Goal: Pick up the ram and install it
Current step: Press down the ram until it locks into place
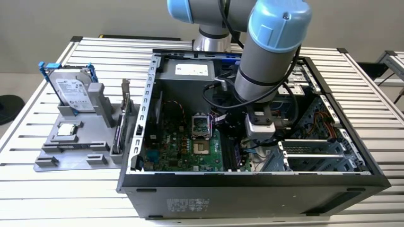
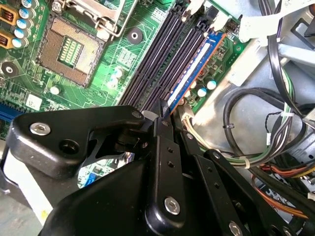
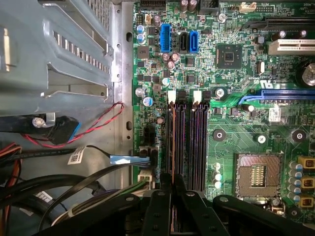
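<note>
The ram (image 2: 193,69) is a thin stick with a blue edge. It stands on edge in the outermost of the long black motherboard slots (image 2: 162,59), next to the case wall and its cables. My gripper (image 2: 163,110) is low inside the open computer case (image 1: 142,142), and its black fingers (image 3: 164,189) are closed together on the middle of the stick. In the first wrist view the ram (image 3: 171,142) shows edge-on as a thin line running away from the gripper (image 3: 172,179). In the exterior view the gripper (image 1: 254,147) hangs over the motherboard's slot side.
The CPU socket (image 3: 258,172) lies a few slots away from the stick. Cable bundles (image 2: 256,123) and a metal drive cage (image 3: 59,49) crowd the other side. Outside the case, a grey fixture (image 1: 75,151) holds a hard drive (image 1: 73,90), a chip (image 1: 68,130) and an upright bracketed card (image 1: 124,118).
</note>
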